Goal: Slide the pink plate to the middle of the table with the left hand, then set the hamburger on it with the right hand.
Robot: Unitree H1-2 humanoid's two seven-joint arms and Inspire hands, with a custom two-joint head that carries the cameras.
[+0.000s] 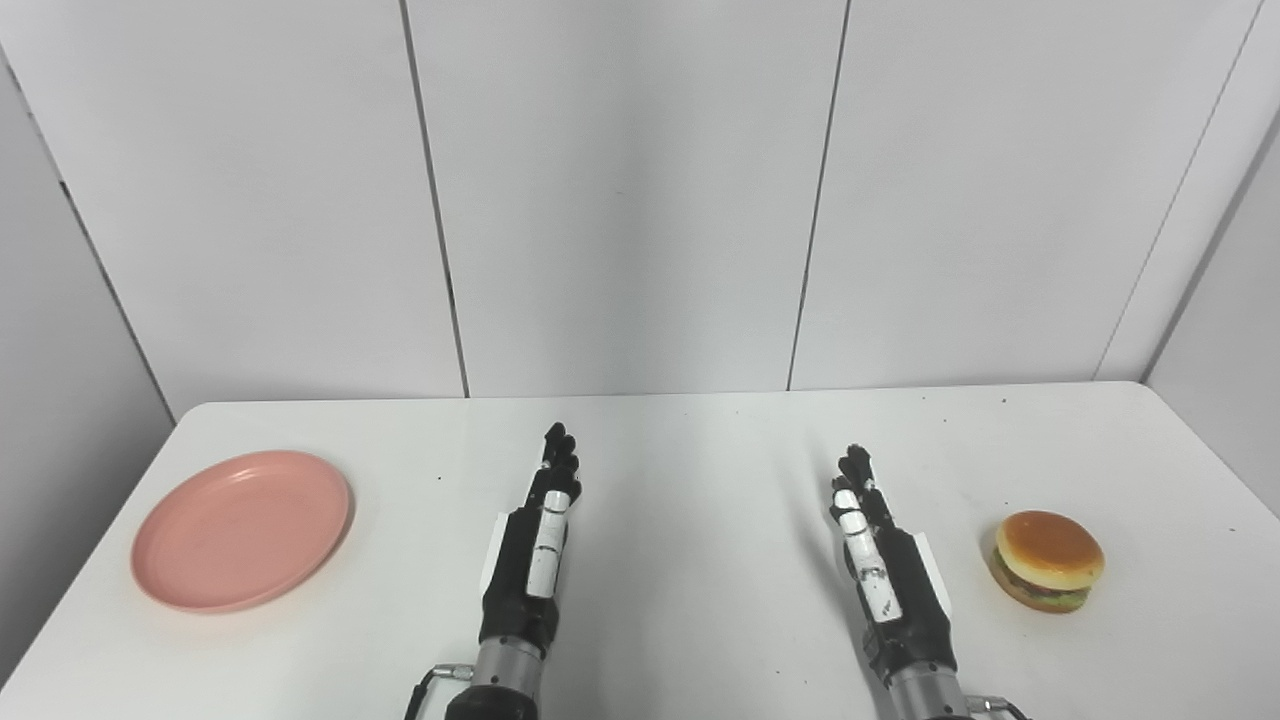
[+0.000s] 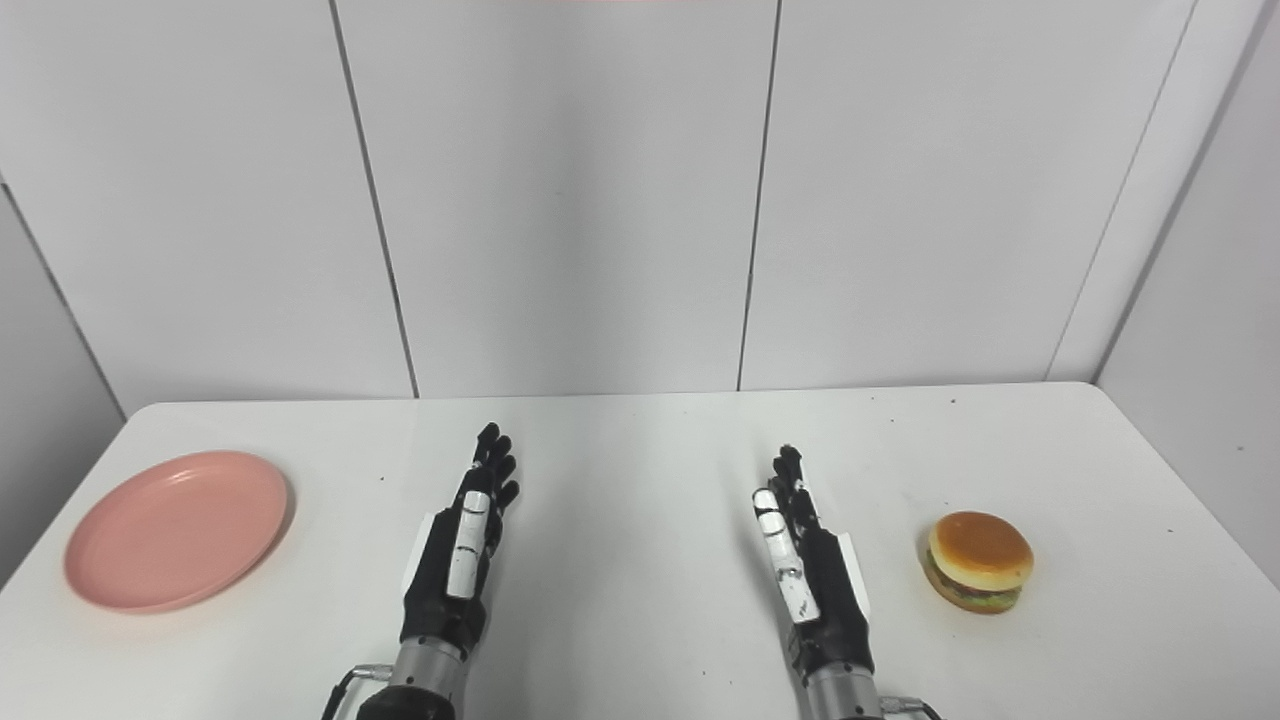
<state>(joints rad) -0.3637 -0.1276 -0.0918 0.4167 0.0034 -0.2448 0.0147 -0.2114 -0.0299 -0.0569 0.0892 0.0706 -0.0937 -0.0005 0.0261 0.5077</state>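
We hold our left hand (image 1: 535, 540) and right hand (image 1: 880, 560) empty, fingers straight, because the pink plate (image 1: 242, 528) lies untouched far left and the hamburger (image 1: 1048, 560) far right on the table (image 1: 700, 620).

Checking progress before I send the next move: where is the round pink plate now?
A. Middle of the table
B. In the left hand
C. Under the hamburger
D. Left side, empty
D: the round pink plate lies empty at the white table's left side, apart from the open left hand.
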